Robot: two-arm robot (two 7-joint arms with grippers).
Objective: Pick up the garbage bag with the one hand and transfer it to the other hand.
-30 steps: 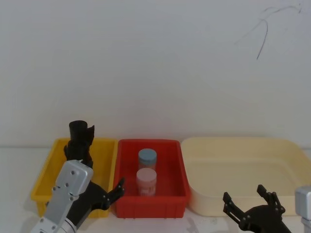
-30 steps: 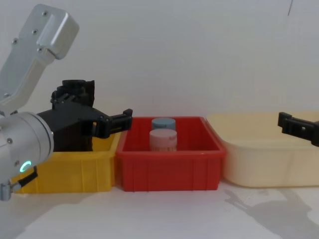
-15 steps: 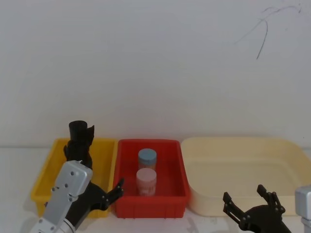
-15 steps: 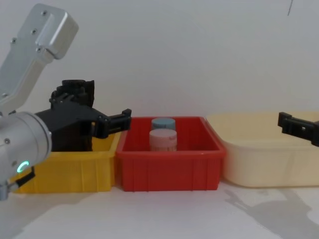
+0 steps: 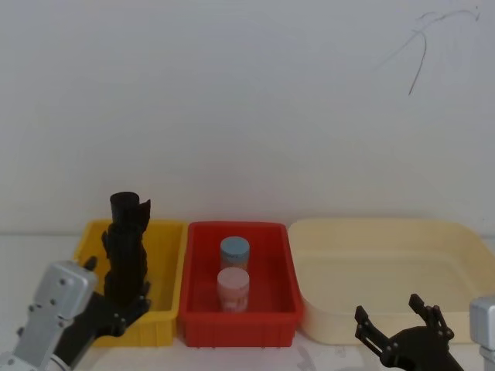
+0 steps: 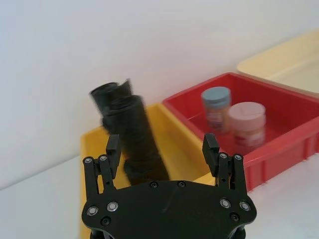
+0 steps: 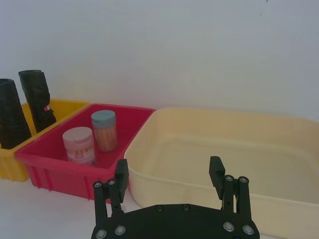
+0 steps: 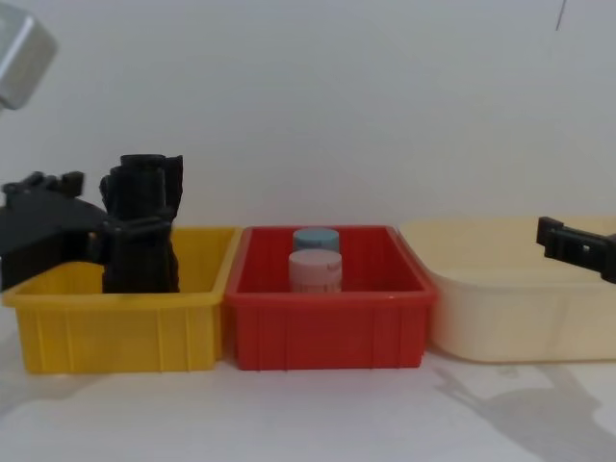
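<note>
Drawn back to the left and toward the near side over the past second, the left gripper no longer reaches across the near left corner of the red bin. It now sits at the near edge of the yellow bin, fingers spread and holding nothing. The garbage bag stands upright inside the yellow bin, near the bin's middle, and rises well above the rim. In the left wrist view it lines up in the gap between the open fingers. Whether a fingertip touches it cannot be told. A slimmer black roll with a notched top stands just beyond it on the far side, leaving little room behind the bag.

Yellow bin and red bin sit rim against rim, and a cream tub closes the row on the right. Two jars stand in the middle of the red bin, a blue-lidded jar on the far side and a pink jar just nearer. Both jars stay below the top of the garbage bag.

The right gripper has not shifted. It hangs low at the near right, in front of the cream tub's near wall, fingers released and apart, well away from the bag. Bare tabletop runs along the near side of all three containers, and open wall rises above their rims.
</note>
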